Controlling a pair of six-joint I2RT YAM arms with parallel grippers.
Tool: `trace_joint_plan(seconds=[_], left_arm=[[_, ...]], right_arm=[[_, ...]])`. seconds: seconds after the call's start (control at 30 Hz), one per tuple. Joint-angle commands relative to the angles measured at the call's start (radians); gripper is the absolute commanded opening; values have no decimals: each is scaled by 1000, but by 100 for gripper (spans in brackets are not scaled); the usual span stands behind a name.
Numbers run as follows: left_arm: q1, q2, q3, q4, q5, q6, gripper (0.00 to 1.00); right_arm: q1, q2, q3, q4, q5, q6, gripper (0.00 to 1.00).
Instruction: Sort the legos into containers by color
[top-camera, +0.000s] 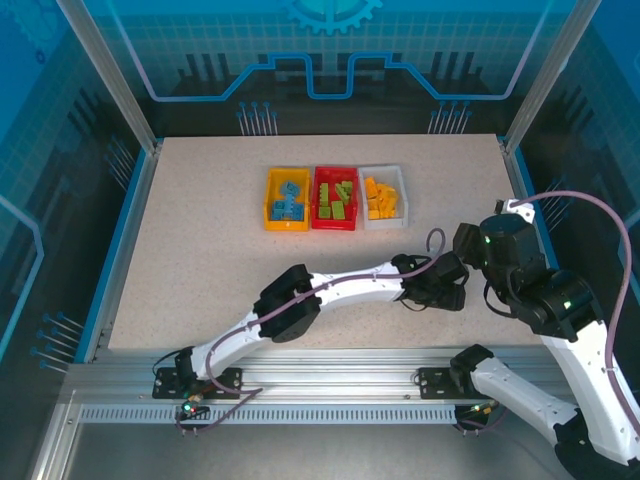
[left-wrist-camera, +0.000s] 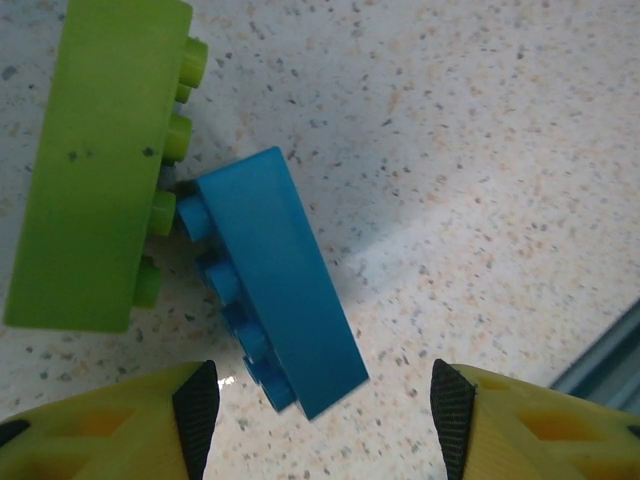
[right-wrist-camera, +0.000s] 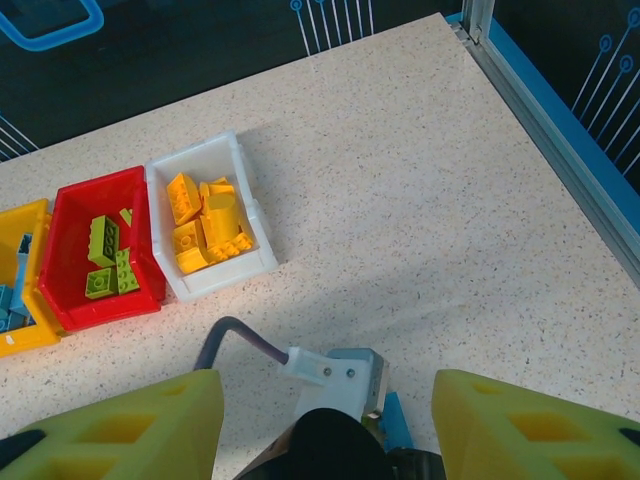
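**A:** How far along is the sorting?

**B:** Close to the end, by my judgement. The three containers stand side by side at the far middle of the table (top-camera: 200, 250), and each one holds a single colour. The yellow bin (top-camera: 287, 227) on the left has the blue legos (top-camera: 290, 200). The red bin (top-camera: 334, 226) in the middle has the lime green ones (top-camera: 338, 198). The white bin (top-camera: 384, 224) on the right has the orange-yellow ones (top-camera: 382, 198).

**A:** So what is left?

**B:** I can make out two loose bricks, a blue brick (left-wrist-camera: 275, 275) and a longer green brick (left-wrist-camera: 100, 170). They lie on their sides on the table, touching, with the blue one's studs against the green one's studs. They are at the near right of the table, well apart from the bins.

**A:** Is either one held?

**B:** No. The left gripper (left-wrist-camera: 325, 412) hangs over them with its fingers spread. The near end of the blue brick lies between the fingers, and nothing is pinched. The right gripper (right-wrist-camera: 322, 420) hovers above the left arm's wrist, also spread and empty.

**A:** Where do the two belong?

**B:** By colour, I judge the blue one goes to the yellow bin and the green one to the red bin.
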Motion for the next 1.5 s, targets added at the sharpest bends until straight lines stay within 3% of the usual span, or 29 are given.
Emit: trace_joint_plan(seconds=[0.0, 0.27, 0.47, 0.63, 0.87, 1.1, 1.27, 1.37, 1.47], left_arm=[[-10, 54, 80, -103, -62, -10, 61], [-11, 121, 159, -129, -129, 17, 48], [-11, 81, 101, -123, -147, 47, 30], [-11, -39, -62, -51, -155, 77, 20], [-13, -324, -395, 121, -105, 117, 16], [3, -559, -586, 105, -98, 102, 13], [109, -684, -662, -14, -124, 89, 12], [230, -756, -707, -71, -144, 118, 12], [374, -788, -714, -137, -170, 177, 13]], right_arm=[[-12, -14, -12, -10, 11, 12, 59], [-14, -32, -36, -5, 5, 24, 60], [-15, -35, -54, 3, -4, 29, 60], [-18, -33, -64, 13, -8, 26, 60], [-28, -26, -72, 45, -19, 5, 61], [-41, -1, -86, 109, -84, -41, 61], [-44, 46, -123, 233, -301, -130, 60], [-43, 77, -156, 328, -468, -164, 60], [-28, 144, -166, 378, -557, -159, 60]])
